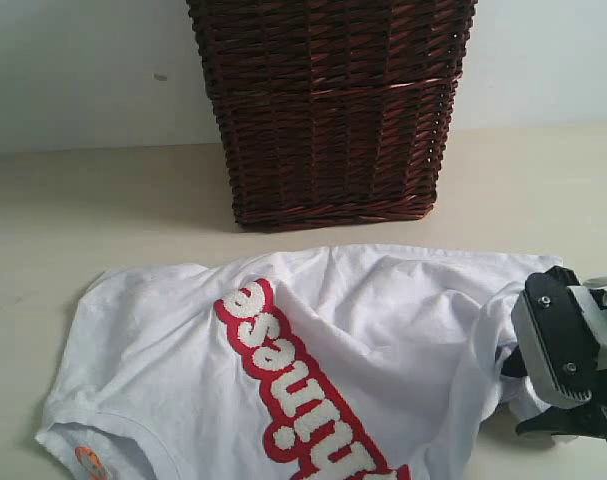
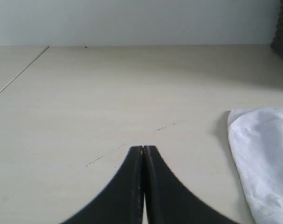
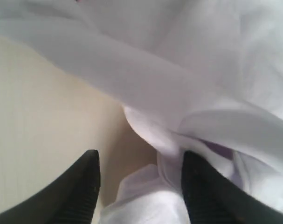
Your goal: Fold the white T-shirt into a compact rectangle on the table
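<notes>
Between the parted fingers of your right pincer (image 3: 141, 156) sits bunched white T-shirt (image 3: 202, 70) cloth; your left pincer (image 2: 143, 147) is pressed together over bare tabletop (image 2: 85, 93), shirt edge beside it.

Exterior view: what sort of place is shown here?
Probably an indoor robot workbench for folding practice: a pale table against a plain wall, a wicker basket, and a white T-shirt with the right gripper at its edge.

The T-shirt (image 1: 403, 310) is white with red-outlined white letters (image 1: 283, 370), the woven basket (image 1: 333, 110) dark brown, the table (image 1: 103, 200) pale beige.
</notes>
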